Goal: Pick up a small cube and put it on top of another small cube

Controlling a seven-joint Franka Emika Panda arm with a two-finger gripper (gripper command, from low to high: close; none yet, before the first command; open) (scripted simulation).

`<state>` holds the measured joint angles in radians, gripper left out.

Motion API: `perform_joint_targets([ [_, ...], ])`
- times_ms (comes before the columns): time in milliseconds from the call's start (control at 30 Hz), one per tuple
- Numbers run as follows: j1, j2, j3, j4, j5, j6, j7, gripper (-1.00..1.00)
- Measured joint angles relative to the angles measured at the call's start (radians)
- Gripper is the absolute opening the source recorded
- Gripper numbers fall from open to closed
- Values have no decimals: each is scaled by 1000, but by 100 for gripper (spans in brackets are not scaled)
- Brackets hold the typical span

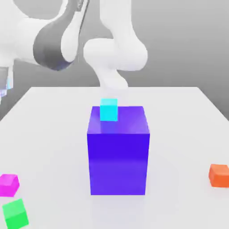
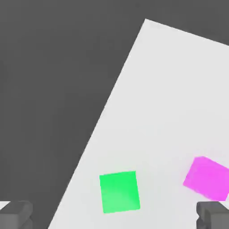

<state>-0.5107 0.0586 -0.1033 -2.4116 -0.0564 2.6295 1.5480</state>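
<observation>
1. Hand view: if we drop straight down, we could straddle the green cube [image 2: 120, 192], which lies closer to our line between the fingers.
2. One finger might land on the magenta cube [image 2: 208, 179], since it sits off towards that finger and turned to it; a skewed grasp could slip.
3. Our gripper [image 2: 114, 215] is spread wide, holding nothing.
4. The magenta cube rests on the worktop [image 1: 179, 134], towards its side edge at the exterior view's left, near the green one, off-centre from our pincer.
</observation>
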Motion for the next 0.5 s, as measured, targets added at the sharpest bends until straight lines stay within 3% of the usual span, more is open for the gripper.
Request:
perform_joint_targets([
  [167, -62, 180, -24, -24, 112, 70, 69, 0],
  [333, -114, 361, 15, 2, 173, 197, 55, 0],
  [367, -120, 388, 22, 7, 178, 218, 51, -100],
  [500, -120, 388, 22, 7, 178, 219, 52, -100],
])
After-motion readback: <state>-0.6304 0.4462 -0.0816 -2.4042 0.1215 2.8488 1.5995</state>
